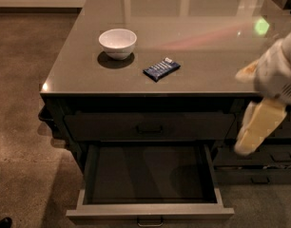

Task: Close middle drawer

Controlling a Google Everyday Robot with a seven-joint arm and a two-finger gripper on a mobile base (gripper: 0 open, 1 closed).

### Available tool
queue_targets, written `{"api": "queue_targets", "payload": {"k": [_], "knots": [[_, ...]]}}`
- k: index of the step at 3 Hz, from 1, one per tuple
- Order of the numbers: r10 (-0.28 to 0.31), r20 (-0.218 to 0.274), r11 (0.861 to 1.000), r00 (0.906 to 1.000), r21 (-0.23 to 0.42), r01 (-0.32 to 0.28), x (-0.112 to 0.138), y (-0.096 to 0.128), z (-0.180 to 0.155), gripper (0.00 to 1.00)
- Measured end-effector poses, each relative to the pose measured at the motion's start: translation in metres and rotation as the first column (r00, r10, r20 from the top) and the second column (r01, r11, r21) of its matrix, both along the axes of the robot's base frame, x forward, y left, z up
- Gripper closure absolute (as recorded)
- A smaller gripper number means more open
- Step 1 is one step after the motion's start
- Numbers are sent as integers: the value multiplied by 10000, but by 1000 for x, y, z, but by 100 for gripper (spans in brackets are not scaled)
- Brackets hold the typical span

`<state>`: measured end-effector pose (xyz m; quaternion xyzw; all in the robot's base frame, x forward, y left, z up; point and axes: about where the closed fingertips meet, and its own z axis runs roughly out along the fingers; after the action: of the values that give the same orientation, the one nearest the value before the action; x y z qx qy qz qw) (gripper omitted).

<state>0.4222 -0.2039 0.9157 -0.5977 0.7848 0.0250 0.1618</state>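
Observation:
The middle drawer [150, 213] is pulled far out at the bottom centre. It has a lighter grey rim, a dark bare interior and a small bar pull at its front edge. Above it a taller-fronted drawer [148, 126] is closed. My gripper [252, 127], pale yellow under a white wrist, hangs at the right of the view. It is in front of the cabinet's right side, above and to the right of the open drawer's right corner, and is not touching the drawer.
A white bowl [117, 42] and a blue snack packet [161, 69] sit on the grey countertop [207, 37]. Narrower closed drawers [274, 158] are at the right. A dark shoe [0, 221] shows at the lower left on the floor.

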Motion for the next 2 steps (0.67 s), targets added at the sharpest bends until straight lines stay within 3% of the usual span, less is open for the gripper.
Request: {"api": "queue_targets", "payload": {"k": [1,2], "knots": [[423,-1102,9969,9930,712,-346,-20,12,-69,0],[933,-1967,9882,9760,1377,-667,-37,20,-109,0]]}}
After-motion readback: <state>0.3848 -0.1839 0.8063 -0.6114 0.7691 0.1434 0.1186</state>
